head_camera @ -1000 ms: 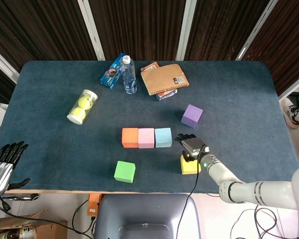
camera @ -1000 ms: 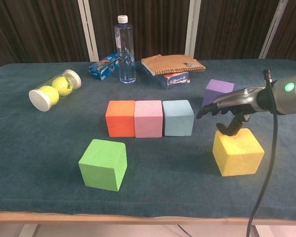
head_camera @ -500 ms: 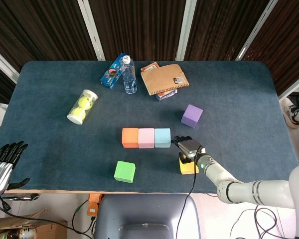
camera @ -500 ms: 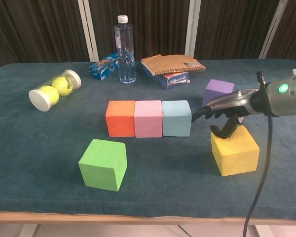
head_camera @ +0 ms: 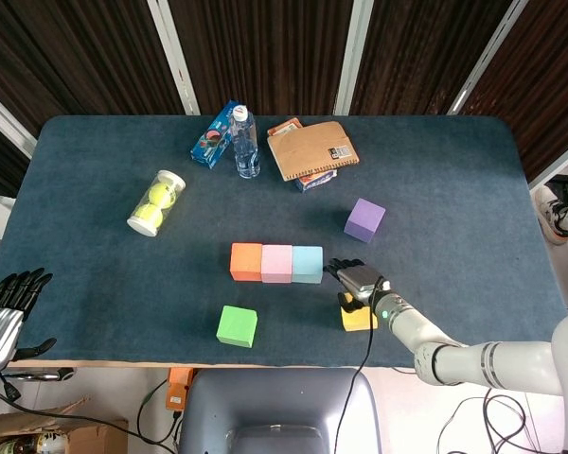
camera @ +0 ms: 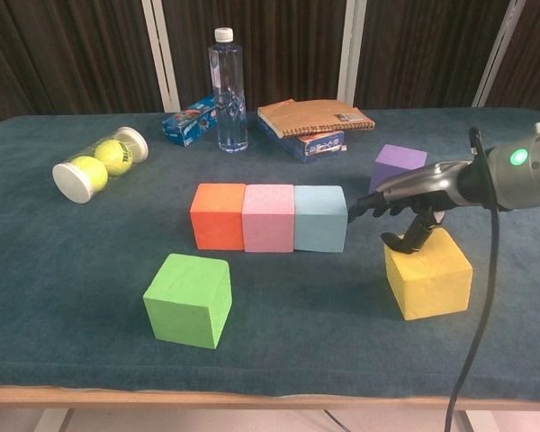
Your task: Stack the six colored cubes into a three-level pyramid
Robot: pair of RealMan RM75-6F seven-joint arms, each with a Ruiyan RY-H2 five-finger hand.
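Near the front edge of the table (head_camera: 95, 284), right of centre, the yellow cube (camera: 429, 273) sits directly beneath the right hand (camera: 409, 200); its fingertips (camera: 358, 211) reach toward the light blue cube (camera: 320, 218), and its thumb points down at the yellow cube's top rear corner (contact cannot be confirmed). This hand holds nothing, fingers extended and slightly apart. At the centre of the surface the orange cube (camera: 218, 216), pink cube (camera: 268, 218) and light blue cube form a touching row. The green cube (camera: 189, 299) stands alone toward the front edge, left of centre. The purple cube (camera: 398, 165) lies behind the right hand, toward the right edge. The left hand (head_camera: 5, 307) rests off the front-left corner, fingers spread, holding nothing. Along the rear edge stand a water bottle (camera: 228, 90), a blue box (camera: 190, 121) and a notebook lying on another blue box; a tube of tennis balls (camera: 100, 162) lies toward the left edge. Dark slatted panels (head_camera: 256, 47) back the table.
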